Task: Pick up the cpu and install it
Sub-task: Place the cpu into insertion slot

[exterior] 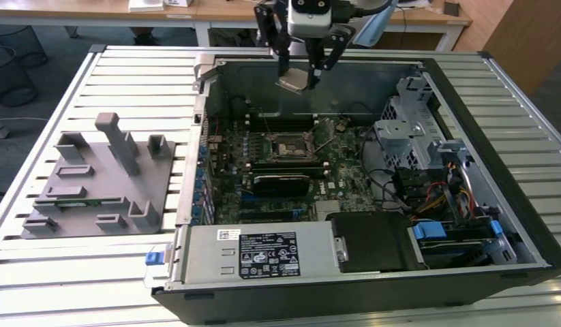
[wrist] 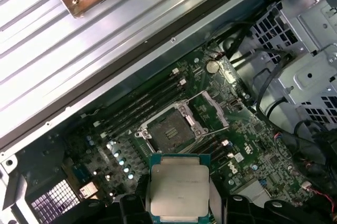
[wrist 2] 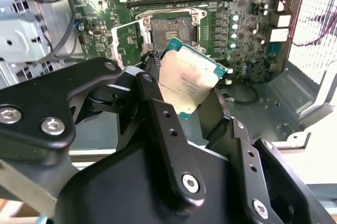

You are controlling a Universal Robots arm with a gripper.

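Above open black computer case (exterior: 353,303), black gripper (exterior: 298,73) pinches silver-grey square cpu (exterior: 295,83), tilted; risk: slip, or askew seating in hollow black socket (exterior: 287,150) bending pins

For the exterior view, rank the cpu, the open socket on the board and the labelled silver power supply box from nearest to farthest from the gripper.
1. The cpu, held in the gripper above the far side of the case.
2. The socket, in the middle of the board.
3. The power supply box, at the near edge of the case.
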